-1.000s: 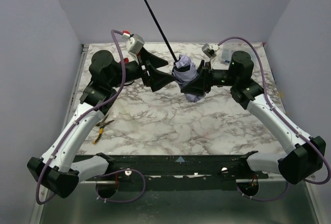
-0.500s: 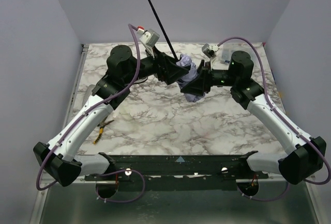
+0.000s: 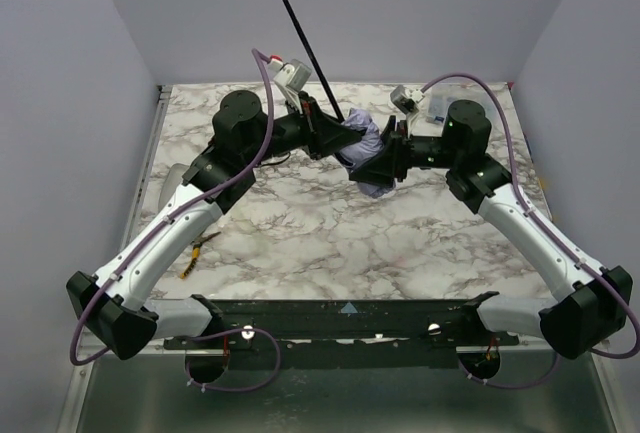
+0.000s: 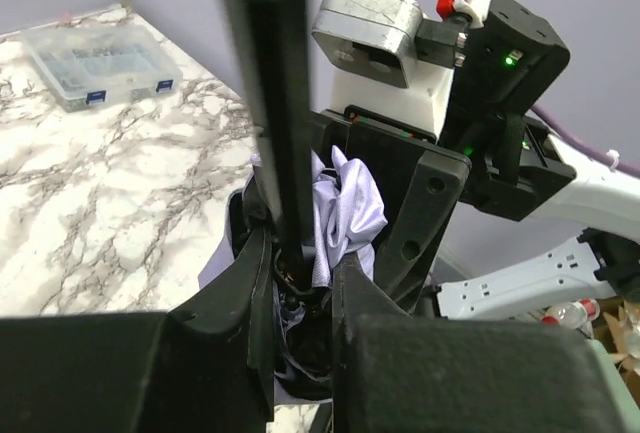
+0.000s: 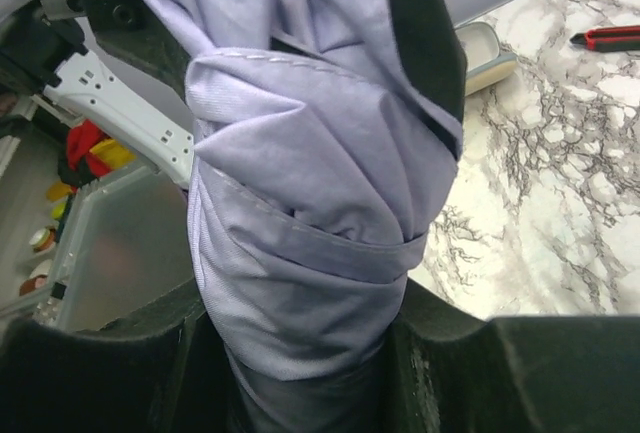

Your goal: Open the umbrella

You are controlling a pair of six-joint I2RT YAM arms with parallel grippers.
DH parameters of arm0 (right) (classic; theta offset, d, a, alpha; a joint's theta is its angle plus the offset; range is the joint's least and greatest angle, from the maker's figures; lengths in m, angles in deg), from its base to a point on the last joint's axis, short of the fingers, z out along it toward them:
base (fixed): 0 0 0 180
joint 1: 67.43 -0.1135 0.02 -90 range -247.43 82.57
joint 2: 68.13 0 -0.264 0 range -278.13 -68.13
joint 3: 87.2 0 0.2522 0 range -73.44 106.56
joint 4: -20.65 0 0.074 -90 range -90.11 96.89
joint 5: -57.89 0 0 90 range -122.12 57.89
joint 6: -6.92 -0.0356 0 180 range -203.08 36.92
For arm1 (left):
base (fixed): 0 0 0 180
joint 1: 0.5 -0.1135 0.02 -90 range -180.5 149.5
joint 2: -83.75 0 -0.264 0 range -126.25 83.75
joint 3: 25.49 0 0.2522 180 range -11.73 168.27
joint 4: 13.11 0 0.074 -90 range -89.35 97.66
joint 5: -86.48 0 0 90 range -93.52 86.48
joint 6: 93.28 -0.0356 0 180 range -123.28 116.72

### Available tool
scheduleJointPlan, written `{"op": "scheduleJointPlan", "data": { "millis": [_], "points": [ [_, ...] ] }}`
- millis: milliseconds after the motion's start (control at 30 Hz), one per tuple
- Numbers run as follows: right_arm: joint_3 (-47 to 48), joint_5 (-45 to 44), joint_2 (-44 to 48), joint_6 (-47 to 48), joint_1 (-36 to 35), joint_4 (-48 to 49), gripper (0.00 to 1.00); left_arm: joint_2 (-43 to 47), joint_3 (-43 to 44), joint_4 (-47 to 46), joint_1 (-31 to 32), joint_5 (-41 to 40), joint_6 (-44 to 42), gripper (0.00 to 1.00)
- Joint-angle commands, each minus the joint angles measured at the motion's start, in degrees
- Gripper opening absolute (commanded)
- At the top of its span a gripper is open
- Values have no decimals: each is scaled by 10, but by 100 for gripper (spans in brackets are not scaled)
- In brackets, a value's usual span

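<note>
The umbrella is seen folded. Its pale lavender fabric is bunched and creased into a tight bundle, with a stitched hem line visible across the folds in the right wrist view. A strip of black is shown along one edge of the bundle. A thin black shaft is extended from the bundle, slanted up and away toward the back wall. The umbrella is held above the far middle of the marble table, between the two arms. No part of it is seen touching the table.

The left gripper is narrowed around the shaft just where it enters the fabric. In the left wrist view its fingers are pressed in on either side of the shaft base.

The right gripper is opening around the fabric bundle from the other side. The lavender cloth is between its jaws and bulges out above them.

A clear box is set at the far right corner, and pliers are left near the left edge.
</note>
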Motion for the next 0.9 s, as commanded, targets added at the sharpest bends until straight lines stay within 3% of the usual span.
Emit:
{"op": "scheduleJointPlan", "data": {
  "millis": [0, 67, 133, 333, 433, 633, 733, 867],
  "points": [
    [18, 14, 19, -15, -4, -4, 60, 23, -11, 2, -2, -3, -30, 0],
    [39, -22, 18, 19, -4, -63, 78, 29, -8, 21, -2, -23, -32, 0],
    [64, -70, 19, 64, -4, -112, 84, 32, 1, 48, -1, -51, -37, 0],
    [113, -165, 14, 133, -5, -147, 86, 24, 27, 111, 3, -138, -29, 0],
    [119, -164, -1, 140, -8, -154, 85, 10, 43, 140, 11, -184, -12, 0],
    [119, -219, -17, 174, -51, -167, 85, -16, 82, 165, 24, -214, 15, 0],
    [120, -273, -22, 190, -84, -165, 95, -24, 92, 171, 28, -212, 27, 0],
    [114, -335, -28, 179, -96, -136, 92, -28, 93, 169, 34, -212, 30, 0]
  ]
}}
